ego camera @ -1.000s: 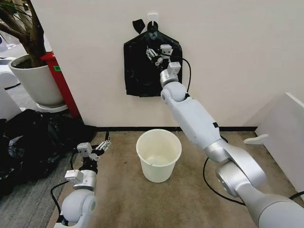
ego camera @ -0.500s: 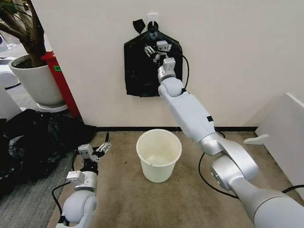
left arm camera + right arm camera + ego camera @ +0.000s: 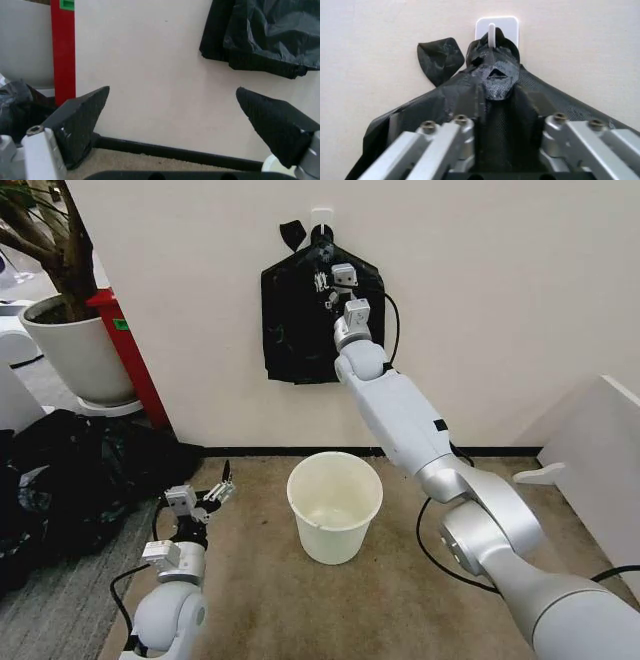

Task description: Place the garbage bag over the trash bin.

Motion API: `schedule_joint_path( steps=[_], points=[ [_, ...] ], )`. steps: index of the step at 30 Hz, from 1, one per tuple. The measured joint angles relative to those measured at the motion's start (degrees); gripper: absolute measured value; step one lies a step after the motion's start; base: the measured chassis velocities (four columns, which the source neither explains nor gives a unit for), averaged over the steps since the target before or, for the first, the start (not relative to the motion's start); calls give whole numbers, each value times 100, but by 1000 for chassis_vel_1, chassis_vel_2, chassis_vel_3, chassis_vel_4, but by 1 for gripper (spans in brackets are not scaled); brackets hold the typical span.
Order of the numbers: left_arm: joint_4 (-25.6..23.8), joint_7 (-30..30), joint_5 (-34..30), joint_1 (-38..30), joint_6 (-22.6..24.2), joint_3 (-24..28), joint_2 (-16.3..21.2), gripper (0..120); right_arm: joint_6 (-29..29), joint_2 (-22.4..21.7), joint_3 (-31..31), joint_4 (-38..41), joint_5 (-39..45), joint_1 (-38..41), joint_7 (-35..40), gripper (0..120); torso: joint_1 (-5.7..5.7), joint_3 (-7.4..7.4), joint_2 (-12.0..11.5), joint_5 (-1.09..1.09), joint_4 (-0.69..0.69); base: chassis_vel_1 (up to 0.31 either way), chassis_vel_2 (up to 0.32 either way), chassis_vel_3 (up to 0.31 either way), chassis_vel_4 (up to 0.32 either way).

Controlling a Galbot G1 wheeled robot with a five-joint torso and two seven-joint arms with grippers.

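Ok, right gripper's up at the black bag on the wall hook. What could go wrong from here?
The right gripper, closing, straddles the black bag bundle just below its knotted top on the wall hook. Pulling straight out may tear the thin film or strip the hook's plate off the wall rather than unhooking it. The fingers sit close to the wall, so closing could pinch several layers. The left gripper waits low beside the trash bin.

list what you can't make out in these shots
- Black bag bundle, head view: right side covered by the right end effector and arm; how many bags, unclear.
- Right wrist view: bundle's lower part cut off by the frame edge.
- Trash bin, left wrist view: mostly outside the frame.
- Black plastic heap: cut off at head view's left edge.
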Motion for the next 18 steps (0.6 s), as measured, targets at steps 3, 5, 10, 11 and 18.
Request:
schedule_joint_path(
  steps=[3, 5, 10, 11, 18],
  points=[
    [-1, -9, 1, 3, 1, -1, 0, 100, 6, 3, -4, 11, 10, -3, 0, 12, 0, 0, 0, 0, 0, 0, 0, 0, 0],
    [1, -17, 5, 4, 2, -1, 4, 100, 18, 2, -11, 35, 41, -6, 0, 2, 0, 0, 0, 0, 0, 0, 0, 0, 0],
    [28, -27, 11, -5, 4, 1, 23, 100, 31, -5, -24, 127, 213, -23, 1, 0, 0, 0, 0, 0, 0, 0, 0, 0, 0],
    [39, -28, 15, -8, 4, 2, 29, 100, 33, -10, -31, 155, 262, -30, 1, 0, 0, 0, 0, 0, 0, 0, 0, 0, 0],
    [85, -32, 27, -16, 4, 20, 54, 100, 42, -101, -161, 419, 531, -154, 16, 0, 0, 0, 0, 0, 0, 0, 0, 0, 0]
  ],
)
